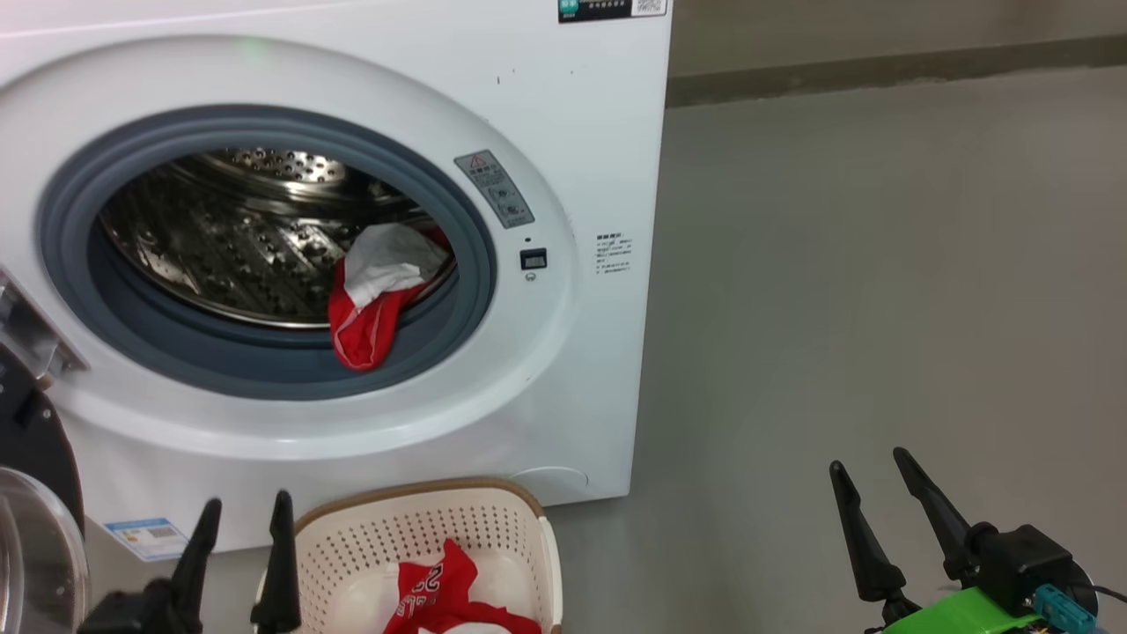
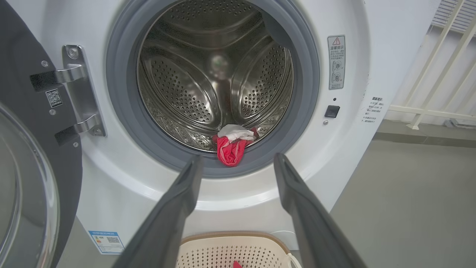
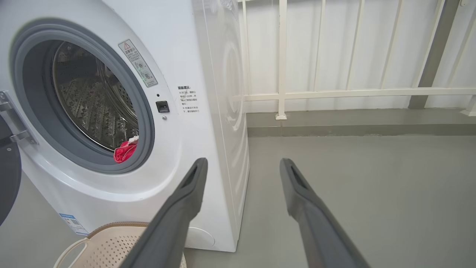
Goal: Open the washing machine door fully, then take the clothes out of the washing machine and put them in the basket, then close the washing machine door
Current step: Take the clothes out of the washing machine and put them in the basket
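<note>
floor (image 1: pixel 880 282): grey, smooth | railing (image 3: pixel 282 56): white bars, at floor's far edge | kerb (image 3: pixel 353 123): grey, under railing

My feeds are bright and evenly lit by soft, diffuse light, with only faint shadows on the floor (image 1: pixel 880 264). At the upper left of the head view the white washing machine (image 1: pixel 581 158) washes out toward glare, with a faint green flare spot. The steel drum (image 2: pixel 208 78) throws scattered highlights, and in both wrist views the wide lens tilts the railing (image 3: pixel 282 56) toward the frame edges, while the left hand (image 2: pixel 238 160) and right hand (image 3: pixel 243 163) blur near the bottom edge.
</note>
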